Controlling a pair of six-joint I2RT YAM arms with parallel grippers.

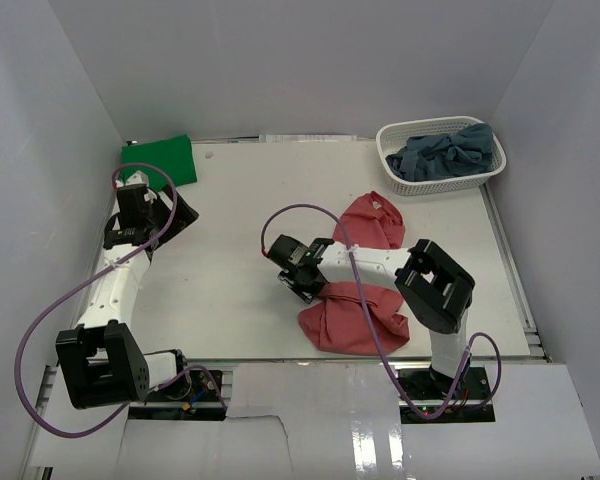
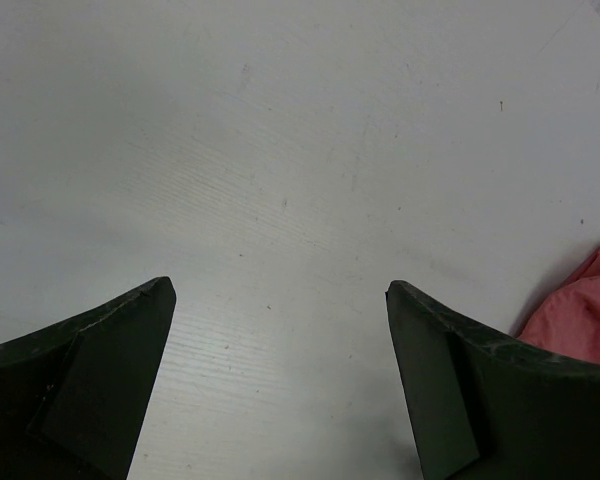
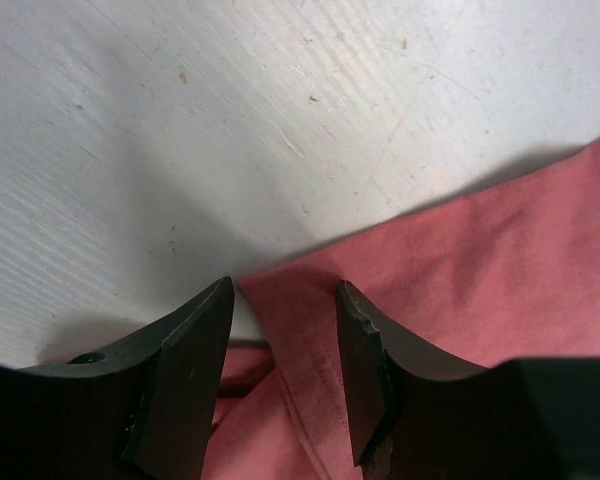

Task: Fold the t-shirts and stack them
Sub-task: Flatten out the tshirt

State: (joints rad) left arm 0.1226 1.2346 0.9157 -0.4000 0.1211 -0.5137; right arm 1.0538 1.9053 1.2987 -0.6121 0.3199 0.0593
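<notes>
The left hand (image 2: 280, 290) hangs with jaws spread wide; the right hand (image 3: 285, 288) sits low, jaws about half open.

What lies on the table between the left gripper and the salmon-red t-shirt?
Only bare white table, as the left wrist view shows: beyond the open left gripper, nothing lies before the salmon-red t-shirt.

Salmon-red shirt (image 1: 355, 315), green shirt (image 1: 162, 160), grey-blue shirts (image 1: 450, 155), white basket (image 1: 435, 186).

No writing, label, brand mark, number or sign was legible in any view, neither on the soft salmon-red cloth t-shirt (image 1: 352, 318), the white plastic lattice basket (image 1: 391, 159) nor the flat white table (image 1: 230, 200).
</notes>
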